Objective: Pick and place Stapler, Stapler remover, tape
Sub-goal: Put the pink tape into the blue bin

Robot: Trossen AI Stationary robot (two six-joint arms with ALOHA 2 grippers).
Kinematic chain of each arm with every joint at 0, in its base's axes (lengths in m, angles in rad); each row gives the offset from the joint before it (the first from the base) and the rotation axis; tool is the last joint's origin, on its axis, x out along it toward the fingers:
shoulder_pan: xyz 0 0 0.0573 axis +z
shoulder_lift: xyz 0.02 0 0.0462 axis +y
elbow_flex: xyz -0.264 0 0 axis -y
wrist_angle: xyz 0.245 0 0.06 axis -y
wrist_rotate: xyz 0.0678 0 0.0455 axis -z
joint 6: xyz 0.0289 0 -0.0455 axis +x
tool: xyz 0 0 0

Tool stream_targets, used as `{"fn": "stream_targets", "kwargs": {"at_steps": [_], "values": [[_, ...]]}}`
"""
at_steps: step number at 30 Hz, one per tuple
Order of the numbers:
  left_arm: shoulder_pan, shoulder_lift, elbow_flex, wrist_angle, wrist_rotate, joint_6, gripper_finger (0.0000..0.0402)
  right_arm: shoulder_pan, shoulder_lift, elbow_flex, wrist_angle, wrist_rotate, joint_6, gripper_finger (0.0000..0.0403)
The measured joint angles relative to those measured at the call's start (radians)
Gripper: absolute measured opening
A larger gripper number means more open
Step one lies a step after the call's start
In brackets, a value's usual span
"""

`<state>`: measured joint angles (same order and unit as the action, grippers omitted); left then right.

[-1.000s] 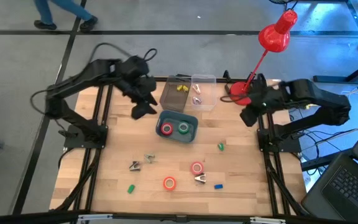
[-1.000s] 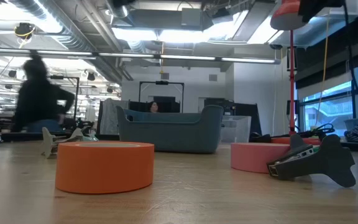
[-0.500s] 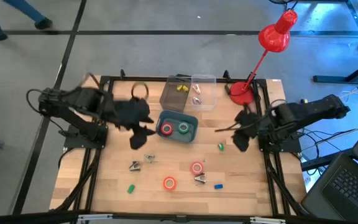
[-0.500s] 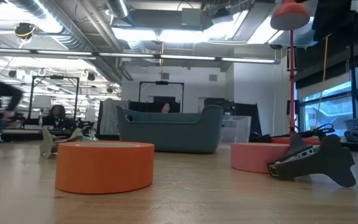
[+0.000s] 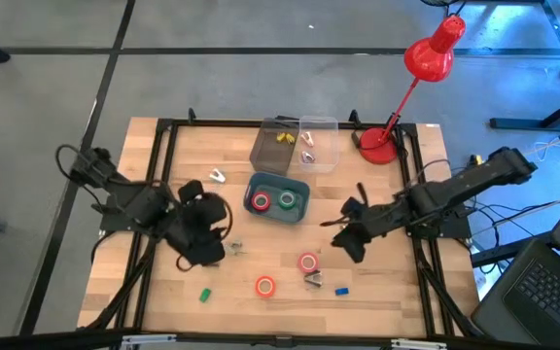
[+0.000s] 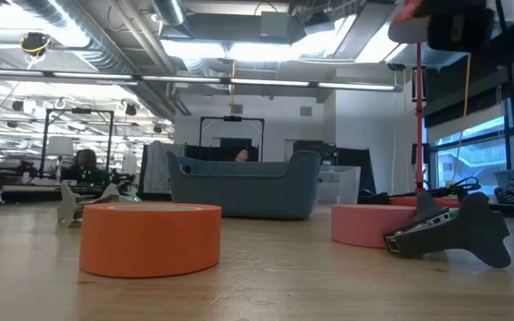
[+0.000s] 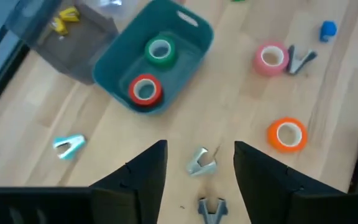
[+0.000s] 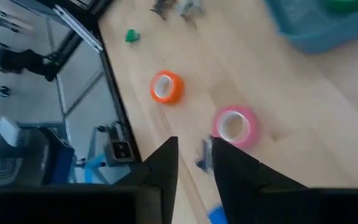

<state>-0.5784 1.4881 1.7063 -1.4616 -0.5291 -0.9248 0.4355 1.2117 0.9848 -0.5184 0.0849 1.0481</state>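
Note:
Two tape rolls, red (image 5: 260, 201) and green (image 5: 287, 200), lie in the teal bin (image 5: 299, 185). A pink roll (image 5: 307, 262) and an orange roll (image 5: 264, 286) lie on the table near the front. My left gripper (image 5: 210, 255) hangs open over two silver stapler removers (image 7: 201, 163) left of centre. My right gripper (image 5: 346, 245) hovers open just right of the pink roll (image 8: 234, 126), with a dark stapler remover (image 5: 313, 279) beside that roll. Another stapler remover (image 5: 217, 176) lies left of the bin. I cannot make out a stapler.
Two clear containers (image 5: 293, 146) with small yellow and pale items stand behind the bin. A red desk lamp (image 5: 377, 146) stands at the back right. A green block (image 5: 203, 293) and a blue block (image 5: 341, 290) lie near the front edge.
Both arms have swung from the back of the table down and forward toward its middle. A walking person has almost left the high view. The objects have not moved.

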Motion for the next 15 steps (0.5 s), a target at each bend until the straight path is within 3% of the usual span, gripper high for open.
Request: {"fn": "stream_targets", "kwargs": {"at_steps": [6, 11, 15], "values": [[-0.109, -0.120, -0.348, 0.264, 0.017, -0.109, 0.0163, 0.009, 0.128, 0.018, 0.003, -0.049, 0.020, 0.0074], [-0.141, -0.183, -0.640, 0.657, 0.149, -0.162, 0.0159, 0.012, 0.210, 0.106, -0.013, -0.050, -0.008, 0.0064], [-0.140, -0.171, -0.758, 0.865, 0.282, -0.165, 0.0161, 0.033, 0.277, 0.232, -0.079, 0.021, -0.077, 0.0058]]}}
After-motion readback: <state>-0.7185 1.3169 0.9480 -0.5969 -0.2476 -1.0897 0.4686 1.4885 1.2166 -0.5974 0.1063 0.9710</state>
